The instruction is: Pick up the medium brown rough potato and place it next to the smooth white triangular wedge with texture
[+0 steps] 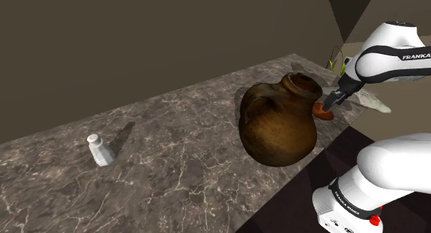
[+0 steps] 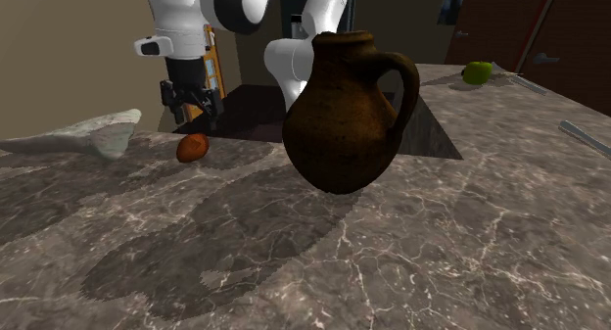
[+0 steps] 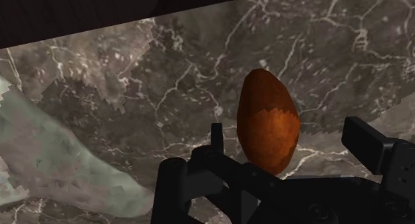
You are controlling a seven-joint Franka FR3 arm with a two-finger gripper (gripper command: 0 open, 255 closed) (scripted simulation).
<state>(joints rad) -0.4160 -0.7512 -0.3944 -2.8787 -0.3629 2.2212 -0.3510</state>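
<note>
Tool [image 2: 192,111]: fingers apart, hanging just above the potato [image 3: 267,119] without touching it.
Potato: reddish-brown and egg-shaped, lying on the desk [image 2: 441,240] below the gap between the fingers.
Wedge [image 2: 93,134]: pale grey-white with ragged edges, flat on the desk near the potato but apart from it.
Desk: dark veined marble.
Jug [image 2: 343,113]: large, brown, one handle, to the second exterior view's right of the potato.
Salt shaker [image 1: 101,150]: white, well apart, toward the shoulder view's left.
</note>
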